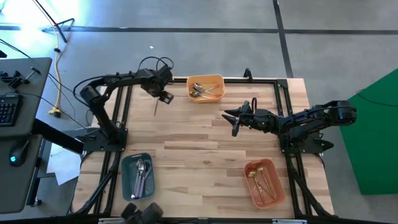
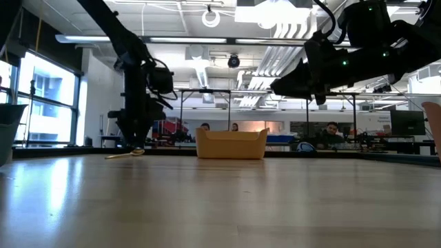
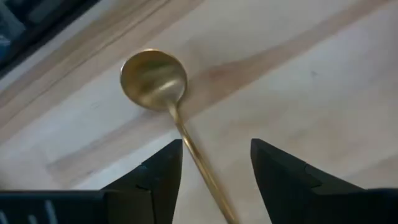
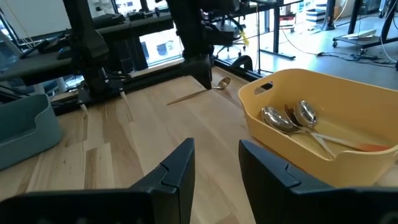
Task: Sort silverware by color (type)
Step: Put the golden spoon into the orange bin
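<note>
Gold spoon (image 1: 156, 107) lies flat on the surface (image 1: 205, 137), upper left of the high view, just left of the yellow tray (image 1: 215, 79). Long axis runs roughly up-down in that frame, slightly tilted.

Left claw (image 1: 164, 96) sits right over it. In the left wrist view the two fingers (image 3: 163, 174) are spread, released, with the handle passing through the gap between them and the bowl (image 3: 153, 71) lying beyond the tips. Handle is a bit closer to one finger than the other, not centred. Nothing gripped yet; looks like a straddle just before closing.

Left arm reaches in from the frame's left edge, wrist pitched steeply down; the low view shows the claw almost at the surface with the spoon under it.

Right claw (image 1: 235, 119) is well apart, hovering mid-surface right of centre, fingers (image 4: 171, 171) parted, empty, pointing left across the table. Left arm is clearly the nearer one.

Risk as I read it: the off-centre handle could skid or rotate when the fingers close.
</note>
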